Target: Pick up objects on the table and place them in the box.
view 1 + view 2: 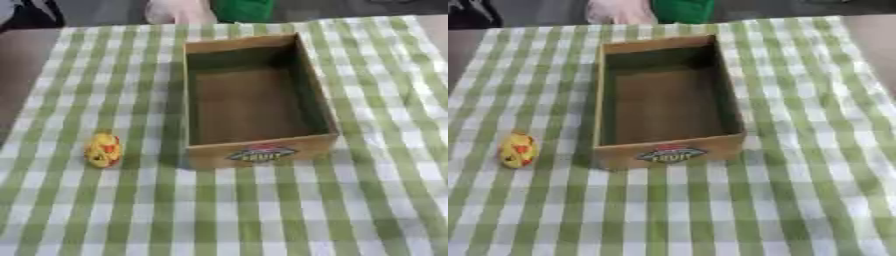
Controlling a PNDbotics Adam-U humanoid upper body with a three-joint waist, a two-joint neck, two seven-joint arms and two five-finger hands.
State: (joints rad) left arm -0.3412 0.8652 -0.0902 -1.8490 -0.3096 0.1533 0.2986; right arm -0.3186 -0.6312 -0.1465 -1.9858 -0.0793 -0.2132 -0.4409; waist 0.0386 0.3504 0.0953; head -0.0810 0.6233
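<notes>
Both head views look steeply down, sharing the box (259, 155) and checked cloth (262, 215); the right view shows them shifted leftward.

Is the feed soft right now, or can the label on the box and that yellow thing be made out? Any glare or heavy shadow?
Left eye view: soft all over; the yellow object shows only red marks. Right eye view: equally soft; the label on the box is mostly unreadable. Both views: even light, no glare; the box's inner walls look dark, its floor visible and bare. No hand shows.
</notes>
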